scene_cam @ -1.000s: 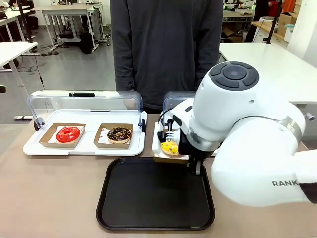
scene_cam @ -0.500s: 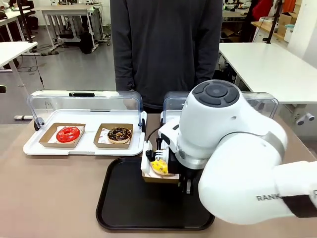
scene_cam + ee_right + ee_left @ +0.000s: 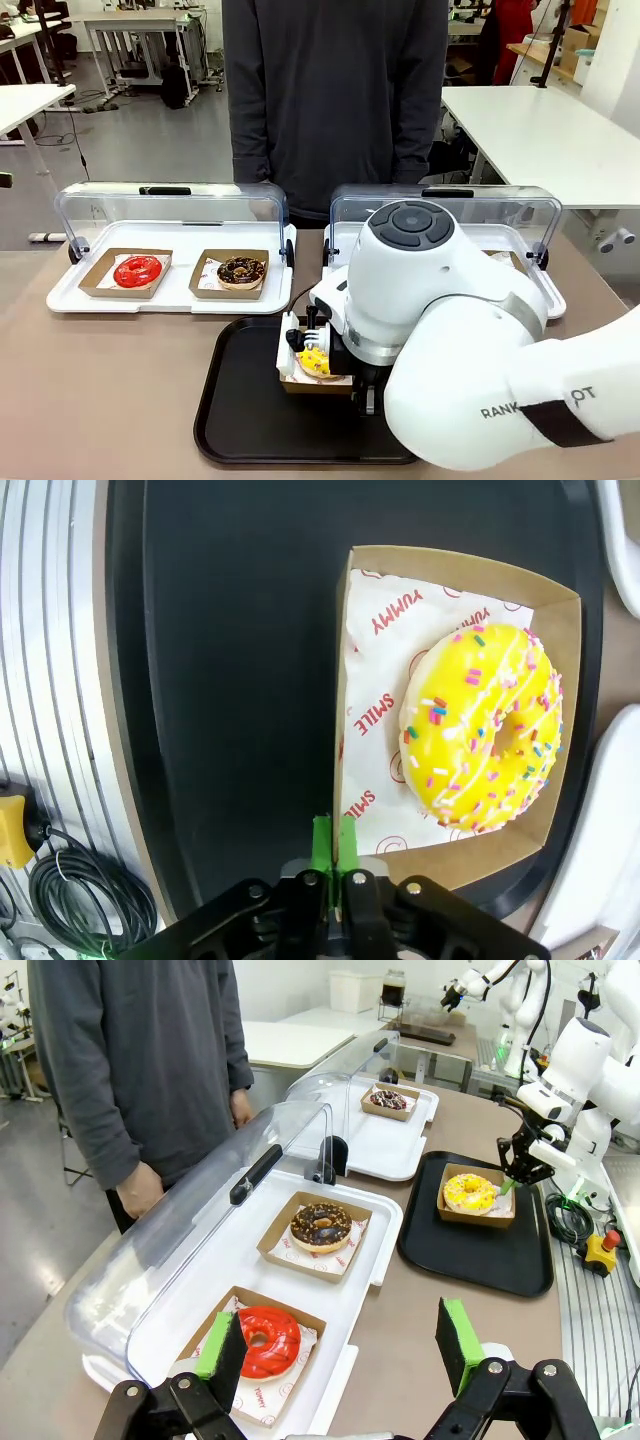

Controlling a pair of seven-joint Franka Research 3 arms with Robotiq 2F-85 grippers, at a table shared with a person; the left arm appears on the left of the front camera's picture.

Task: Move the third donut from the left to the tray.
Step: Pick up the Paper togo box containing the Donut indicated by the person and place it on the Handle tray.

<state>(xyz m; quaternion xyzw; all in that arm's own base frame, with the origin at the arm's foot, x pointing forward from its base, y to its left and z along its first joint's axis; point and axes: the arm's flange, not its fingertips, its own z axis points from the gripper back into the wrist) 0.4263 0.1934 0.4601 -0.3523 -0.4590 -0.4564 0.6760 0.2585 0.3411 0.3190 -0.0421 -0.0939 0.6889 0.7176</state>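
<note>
The yellow-glazed third donut [image 3: 313, 363] lies in its brown cardboard holder [image 3: 316, 383], low over the middle of the black tray [image 3: 245, 420]; whether the holder touches the tray I cannot tell. My right gripper [image 3: 333, 842] is shut on the holder's near edge, beside the donut [image 3: 482, 728]. The left wrist view shows that gripper [image 3: 513, 1170] pinching the holder's side, with the donut [image 3: 469, 1192] over the tray [image 3: 470, 1255]. My left gripper [image 3: 340, 1345] hangs open above the table's left end, holding nothing.
A white tray [image 3: 170, 297] with a raised clear lid holds a red donut [image 3: 138, 270] and a chocolate donut [image 3: 241, 270]. A second lidded white tray [image 3: 525, 290] stands behind my right arm. A person [image 3: 335, 100] stands at the far edge.
My right arm has carried the holder with the yellow donut leftward and nearer, from the white tray's edge to over the middle of the black tray, and lower.
</note>
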